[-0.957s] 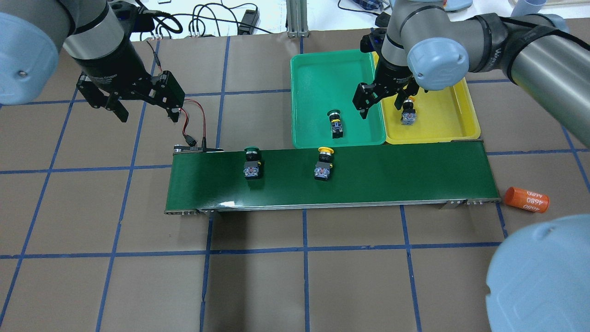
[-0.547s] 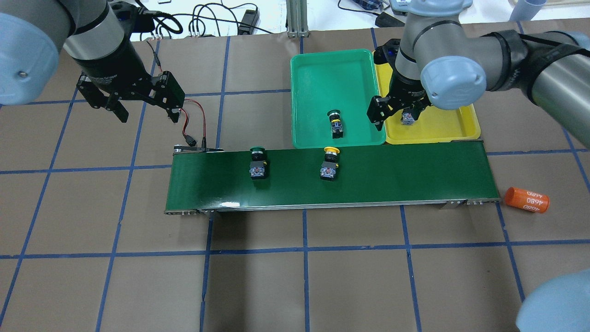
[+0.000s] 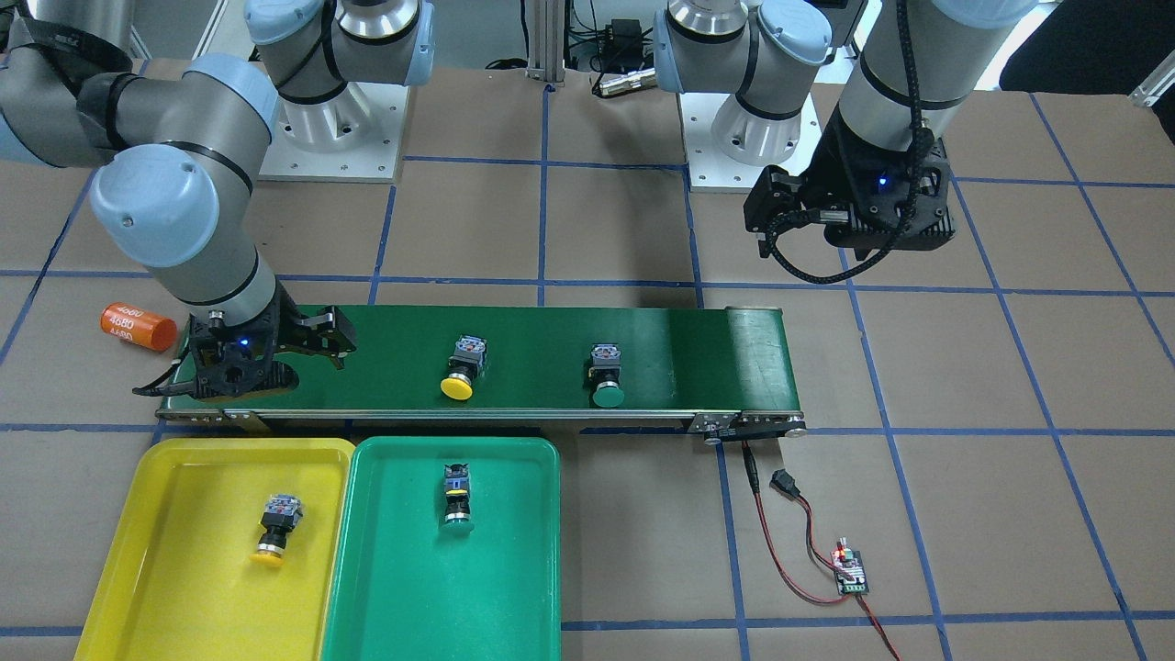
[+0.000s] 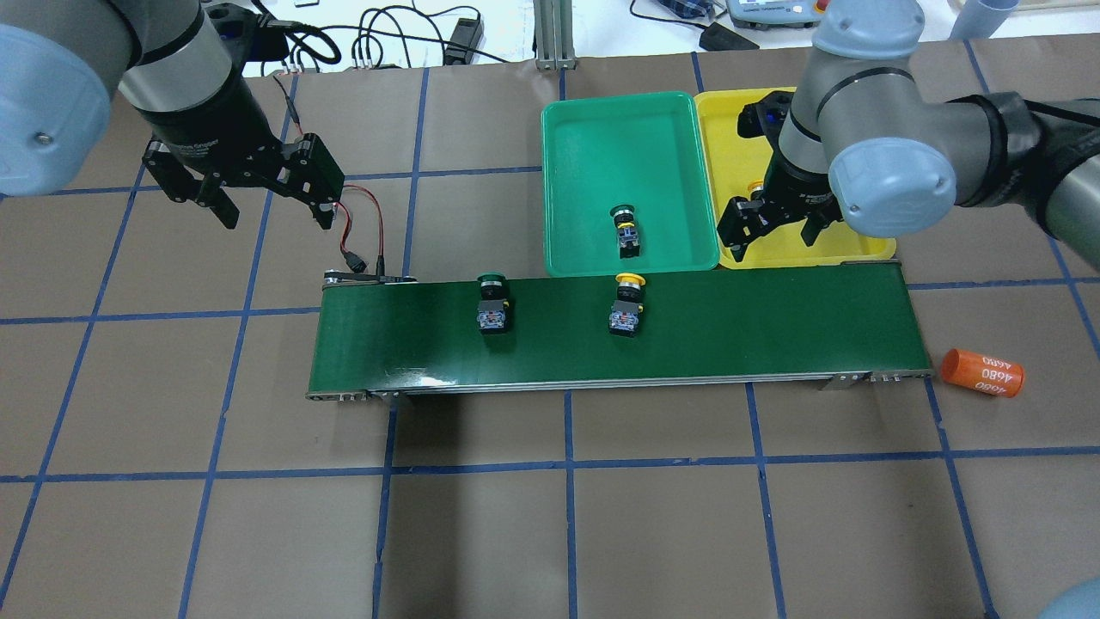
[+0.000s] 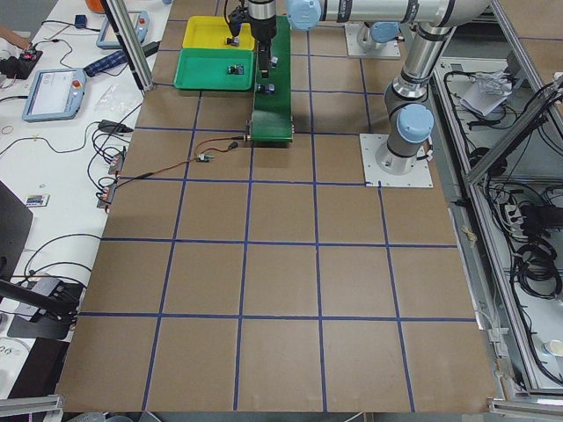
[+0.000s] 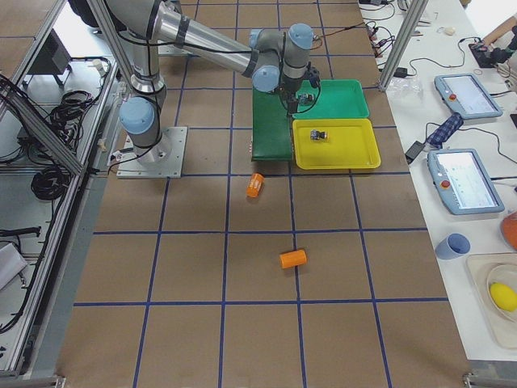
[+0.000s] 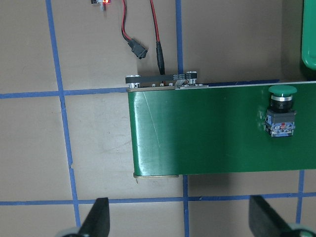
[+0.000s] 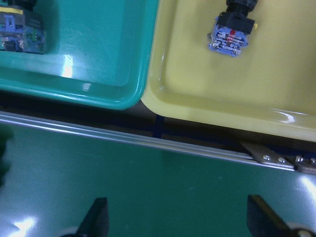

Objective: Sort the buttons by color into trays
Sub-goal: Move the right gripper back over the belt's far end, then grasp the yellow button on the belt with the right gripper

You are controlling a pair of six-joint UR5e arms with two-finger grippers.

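The brown paper table [image 4: 550, 516], gridded with blue tape, is filling most of the overhead view. A long dark-green conveyor belt [image 4: 730, 331], smooth and slightly glossy, is running across the middle of that view. Just above its upper edge, 2 shallow plastic trays with rounded corners are sitting side by side and touching: the teal-green tray [image 4: 601, 137] at centre and the yellow tray [image 4: 726, 129] to its right.

I am holding my left gripper [image 4: 277, 219] in the upper left, above bare table beyond the belt's left end, its black fingers spread wide and gripping nothing. My right gripper [image 4: 775, 242] is hanging over the yellow tray's lower left corner, fingers likewise spread and empty.

An orange cylinder [image 4: 981, 371] with white numerals is lying on its side at the right, off the belt's end.

The 4 buttons are lying on their sides, each a black body with a grey-blue terminal end and a round mushroom cap. The green-capped button [image 4: 492, 305] and the yellow-capped button [image 4: 627, 308] are lying on the belt, well apart, caps pointing toward the trays. Another green button [image 4: 626, 230] is resting in the teal-green tray, and another yellow button [image 3: 275, 528] is resting in the yellow tray.
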